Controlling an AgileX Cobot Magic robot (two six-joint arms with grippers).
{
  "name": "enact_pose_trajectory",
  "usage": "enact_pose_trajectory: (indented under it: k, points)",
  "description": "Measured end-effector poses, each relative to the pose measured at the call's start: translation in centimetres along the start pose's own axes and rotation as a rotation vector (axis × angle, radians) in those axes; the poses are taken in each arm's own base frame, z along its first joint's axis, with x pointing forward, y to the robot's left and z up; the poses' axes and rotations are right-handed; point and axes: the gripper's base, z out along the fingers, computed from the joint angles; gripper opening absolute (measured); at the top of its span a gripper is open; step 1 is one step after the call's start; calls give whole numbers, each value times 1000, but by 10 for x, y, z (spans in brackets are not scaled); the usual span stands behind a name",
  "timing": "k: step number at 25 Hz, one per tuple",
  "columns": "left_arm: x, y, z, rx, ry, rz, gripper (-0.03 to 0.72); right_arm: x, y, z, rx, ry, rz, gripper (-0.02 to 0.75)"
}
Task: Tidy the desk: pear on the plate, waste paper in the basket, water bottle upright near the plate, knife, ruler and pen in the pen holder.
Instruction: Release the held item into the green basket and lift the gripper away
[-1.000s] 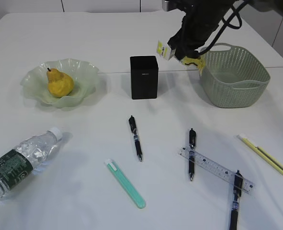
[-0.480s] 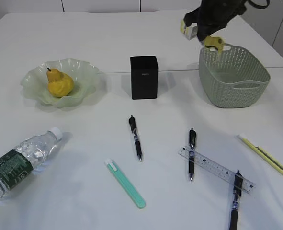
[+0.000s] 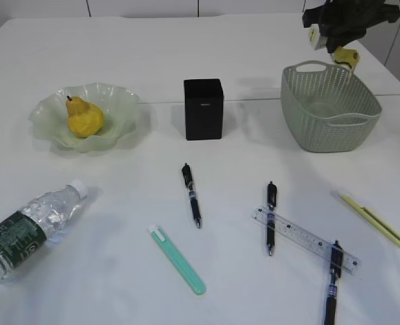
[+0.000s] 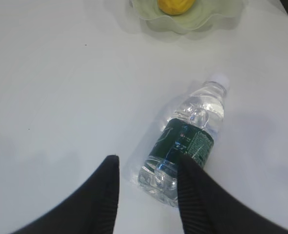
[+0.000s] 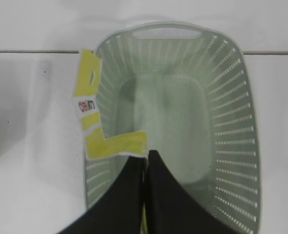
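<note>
Waste paper: yellow-and-white printed paper scrap — pinched in the closed right gripper, over the sage-green perforated oval basket, near its left wall.
Left gripper: jaws apart, empty, up in front of the lying clear plastic water bottle.
Risk: scrap overhangs the rim — may drop outside.
Views: only the right wrist view shows the overhang.

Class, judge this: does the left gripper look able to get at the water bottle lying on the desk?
Probably yes: the left gripper hangs open in front of the water bottle, nothing between them.
</note>
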Motion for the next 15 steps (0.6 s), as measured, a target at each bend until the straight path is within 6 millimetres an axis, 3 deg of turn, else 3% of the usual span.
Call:
enact_pose_trajectory:
  k: [5,15]
  points:
    - [0,0,0,0,0,0,275,2,-2,8,5,14,60,15]
    - [0,0,0,0,0,0,275,4,-26,21,28,21,128,15]
